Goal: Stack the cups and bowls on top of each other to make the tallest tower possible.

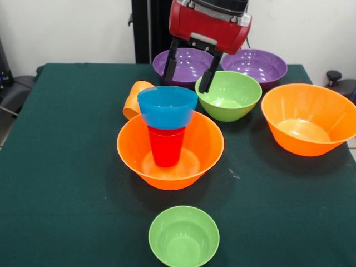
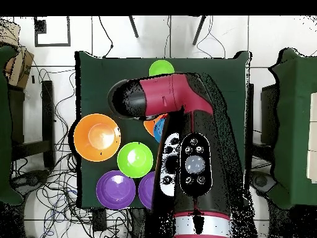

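Tower [image 1: 168,146] parts sit just below the gripper [image 1: 190,70], whose two dark fingers hang spread wide, holding nothing, above the blue bowl [image 1: 167,107]. That glossy bowl rests upright on an upright red cup [image 1: 166,147] standing inside a large orange bowl [image 1: 139,156]. Beside the tower an orange cup [image 1: 133,98] lies tipped. Behind it sit a green bowl [image 1: 229,94] and purple bowls [image 1: 257,65]. From overhead the arm [image 2: 186,161] hides most of the tower; the front view shows it whole.

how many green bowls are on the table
2: a medium green bowl by the purple bowls, and a small green bowl at the near edge. None seems hidden.
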Tool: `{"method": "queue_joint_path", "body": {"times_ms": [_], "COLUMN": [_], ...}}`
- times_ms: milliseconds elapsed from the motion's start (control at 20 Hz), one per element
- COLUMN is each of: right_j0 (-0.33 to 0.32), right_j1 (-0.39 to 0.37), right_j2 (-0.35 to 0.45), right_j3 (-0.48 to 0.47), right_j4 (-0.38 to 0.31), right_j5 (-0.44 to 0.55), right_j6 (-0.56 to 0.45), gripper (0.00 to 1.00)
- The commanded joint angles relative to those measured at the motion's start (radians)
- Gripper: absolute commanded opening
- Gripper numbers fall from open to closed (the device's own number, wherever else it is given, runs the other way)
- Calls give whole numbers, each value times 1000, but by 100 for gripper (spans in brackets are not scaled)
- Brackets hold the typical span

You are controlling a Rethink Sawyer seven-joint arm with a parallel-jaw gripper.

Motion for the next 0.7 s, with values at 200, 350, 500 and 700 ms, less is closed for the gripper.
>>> {"method": "queue_joint_path", "body": {"times_ms": [200,350,500,700], "right_j0": [-16,-20,-28,-26], "right_j1": [112,115,114,103], "right_j2": [90,93,99,99], "right_j3": [-105,-106,-95,-76], "right_j4": [-5,-3,2,10], "right_j5": [-40,-55,-73,-81], "right_j6": [-50,-55,-61,-57], "gripper": [100,100,100,100]}}
